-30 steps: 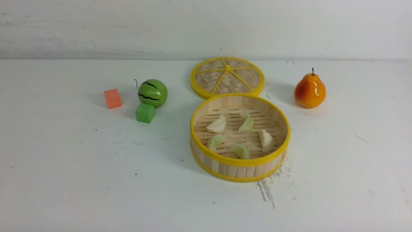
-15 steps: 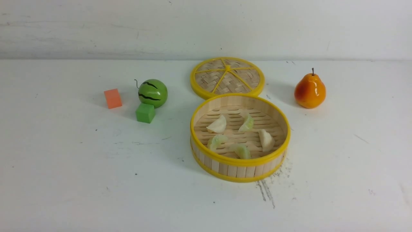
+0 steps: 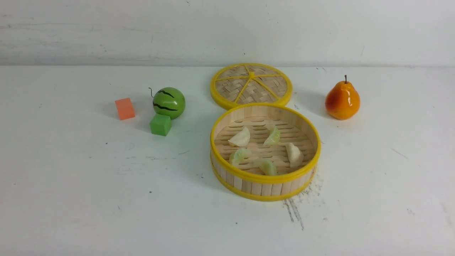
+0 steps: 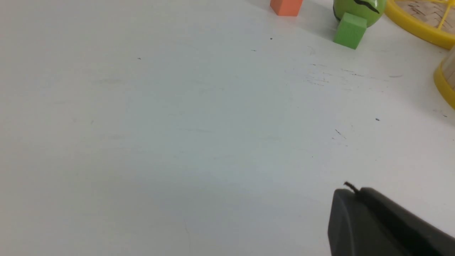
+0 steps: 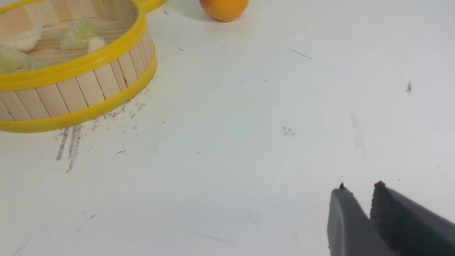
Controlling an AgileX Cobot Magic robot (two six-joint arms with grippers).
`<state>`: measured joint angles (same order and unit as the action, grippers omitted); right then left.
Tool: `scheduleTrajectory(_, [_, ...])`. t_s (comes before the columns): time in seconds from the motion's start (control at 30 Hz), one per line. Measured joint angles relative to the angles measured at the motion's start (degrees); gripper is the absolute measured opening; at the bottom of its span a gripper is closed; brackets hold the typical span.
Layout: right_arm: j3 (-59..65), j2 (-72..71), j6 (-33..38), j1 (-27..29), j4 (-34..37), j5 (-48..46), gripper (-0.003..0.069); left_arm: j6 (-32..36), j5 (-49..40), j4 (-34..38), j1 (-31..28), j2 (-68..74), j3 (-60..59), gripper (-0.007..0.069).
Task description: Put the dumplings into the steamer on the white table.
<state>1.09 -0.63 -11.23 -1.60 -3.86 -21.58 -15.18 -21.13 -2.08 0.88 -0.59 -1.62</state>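
The steamer [image 3: 265, 179] stands on the white table [image 3: 106, 199], right of centre. Several pale cream and light green dumplings [image 3: 240, 138] lie on its slatted floor. Neither gripper shows in the front view. In the left wrist view my left gripper [image 4: 352, 190] hangs shut and empty over bare table, far from the steamer's rim [image 4: 446, 81]. The right wrist view shows my right gripper [image 5: 360, 186] a little open with nothing between its fingers, over bare table well away from the steamer [image 5: 89, 89] and its dumplings [image 5: 78, 33].
A flat woven lid [image 3: 251, 85] lies right behind the steamer. An orange pear [image 3: 342, 99] stands at the back right. To the left sit a green striped ball [image 3: 169, 102], a green cube [image 3: 160, 124] and an orange cube [image 3: 124, 108].
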Motion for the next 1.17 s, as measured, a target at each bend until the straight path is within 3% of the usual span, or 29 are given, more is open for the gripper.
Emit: scheduleTrajectory(1.17, [0.0,0.0,0.0,0.0,0.0,0.0,0.0148,0.0,0.0,-0.1,0.0,0.0,0.0,0.0029])
